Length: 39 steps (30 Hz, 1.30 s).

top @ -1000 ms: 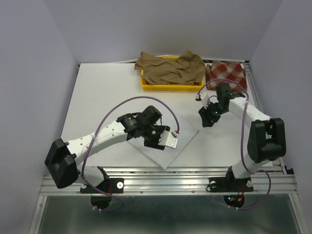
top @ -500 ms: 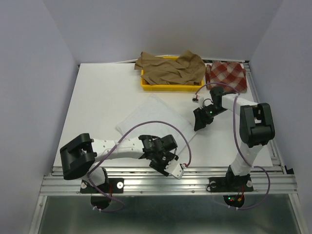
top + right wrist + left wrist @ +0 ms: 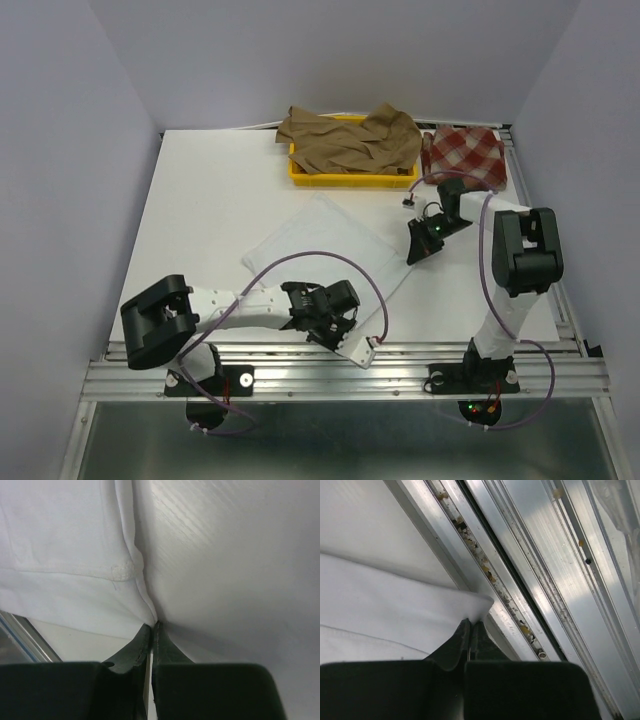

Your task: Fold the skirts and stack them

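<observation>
The white skirt (image 3: 320,240) lies spread flat mid-table. My left gripper (image 3: 352,345) is down at the table's near edge, shut on the skirt's near corner; in the left wrist view the white cloth (image 3: 410,605) runs into the closed fingertips (image 3: 471,624). My right gripper (image 3: 417,252) is shut on the skirt's right corner, where the hemmed edge (image 3: 122,572) runs into the pinch (image 3: 153,626). The tan-brown skirt (image 3: 350,140) is heaped in the yellow tray. The red-and-beige checked skirt (image 3: 463,152) lies at the back right.
The yellow tray (image 3: 330,180) stands at the back centre. Aluminium rails (image 3: 400,375) (image 3: 545,580) run along the near edge, right under the left gripper. Purple cables loop over both arms. Bare white table (image 3: 210,190) lies to the left.
The left arm swung from the skirt's middle to its near corner, the right gripper came down to the right corner, and both jaws closed on the white cloth.
</observation>
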Each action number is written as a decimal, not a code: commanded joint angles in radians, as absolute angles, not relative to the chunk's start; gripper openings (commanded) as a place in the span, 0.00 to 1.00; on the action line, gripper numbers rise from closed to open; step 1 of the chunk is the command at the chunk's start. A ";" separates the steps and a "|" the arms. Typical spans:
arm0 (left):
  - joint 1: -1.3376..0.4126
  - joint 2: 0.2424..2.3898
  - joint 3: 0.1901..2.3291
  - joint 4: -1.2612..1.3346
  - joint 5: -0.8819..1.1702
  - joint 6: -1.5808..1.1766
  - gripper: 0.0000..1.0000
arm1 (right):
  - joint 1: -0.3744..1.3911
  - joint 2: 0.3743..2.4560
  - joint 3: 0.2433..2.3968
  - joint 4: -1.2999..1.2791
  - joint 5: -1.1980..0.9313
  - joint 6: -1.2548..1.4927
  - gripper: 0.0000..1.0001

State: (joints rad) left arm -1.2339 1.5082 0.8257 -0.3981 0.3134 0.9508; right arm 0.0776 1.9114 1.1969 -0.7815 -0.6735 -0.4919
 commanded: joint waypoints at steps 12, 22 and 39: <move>-1.253 1.739 1.250 -0.322 0.434 0.706 0.49 | 0.091 2.014 1.543 -0.632 -0.569 -0.410 0.42; -1.025 1.478 1.237 -0.518 0.448 0.692 0.60 | 0.091 1.781 1.542 -0.794 -0.474 -0.632 0.58; -0.652 1.203 0.706 -0.623 0.315 0.985 0.57 | 0.563 1.157 0.724 -0.685 -0.253 -0.785 0.45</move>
